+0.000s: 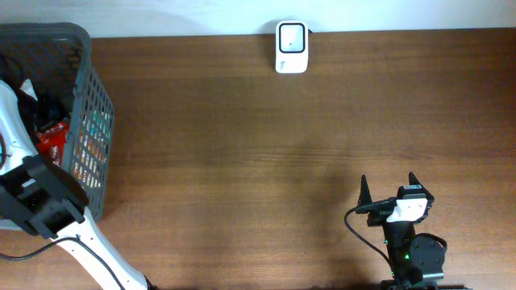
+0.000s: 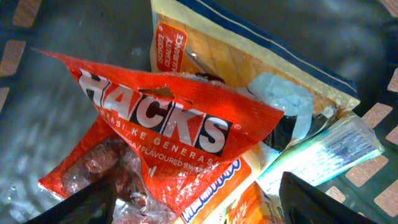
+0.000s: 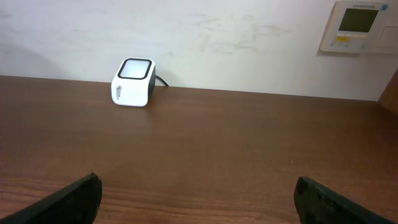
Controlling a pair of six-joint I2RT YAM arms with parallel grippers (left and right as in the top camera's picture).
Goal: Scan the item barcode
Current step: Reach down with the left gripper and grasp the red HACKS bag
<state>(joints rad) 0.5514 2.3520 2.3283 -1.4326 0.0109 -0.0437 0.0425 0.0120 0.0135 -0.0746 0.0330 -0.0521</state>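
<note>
Hovering wide over the red packet point(image 2: 161, 124) in the basket point(image 1: 90, 121), the left claw point(image 2: 196, 190) should straddle it squarely before closing; the right claw point(image 3: 196, 186) gapes too.

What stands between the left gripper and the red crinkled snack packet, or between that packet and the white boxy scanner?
Nothing visible blocks the left gripper: the red crinkled snack packet lies topmost below it. Toward the white boxy scanner, only the wall of the grey mesh basket intervenes.
</note>
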